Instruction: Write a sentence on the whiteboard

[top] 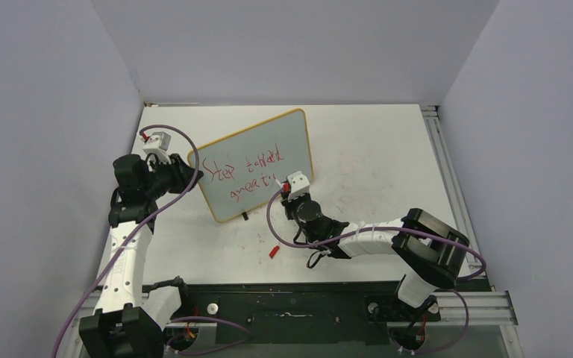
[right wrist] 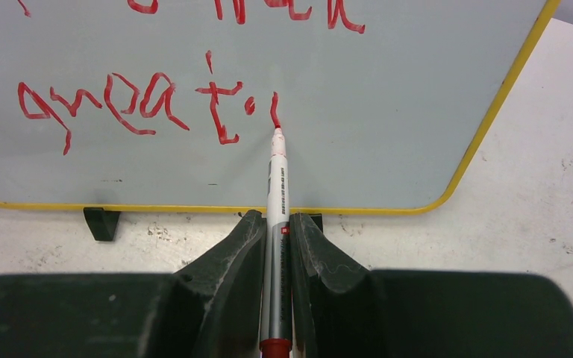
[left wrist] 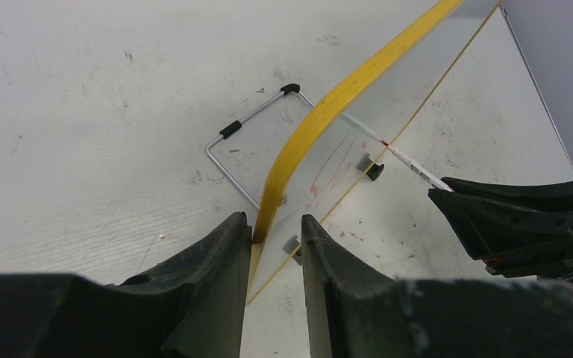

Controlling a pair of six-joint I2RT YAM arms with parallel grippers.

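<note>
Scuffed wht table [top: 373, 156]; glossy rect whiteboard [top: 261, 138], yellow rim.

Silver marker [right wrist: 277, 186] clamped in the right tool [right wrist: 275, 220], red tip set against the whiteboard [right wrist: 403, 97] just after red writing [right wrist: 127, 104] "great", yellow-framed board stood on black feet [right wrist: 101, 222], scuffed worktop [right wrist: 545, 224] beneath.

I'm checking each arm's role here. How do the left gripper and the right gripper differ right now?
The left gripper clamps the whiteboard by its yellow edge; the right gripper pinches a marker. The left gripper sits at the board's left end, while the right gripper faces its front, marker tip touching the end of the sentence in red. Both are shut on something.
</note>
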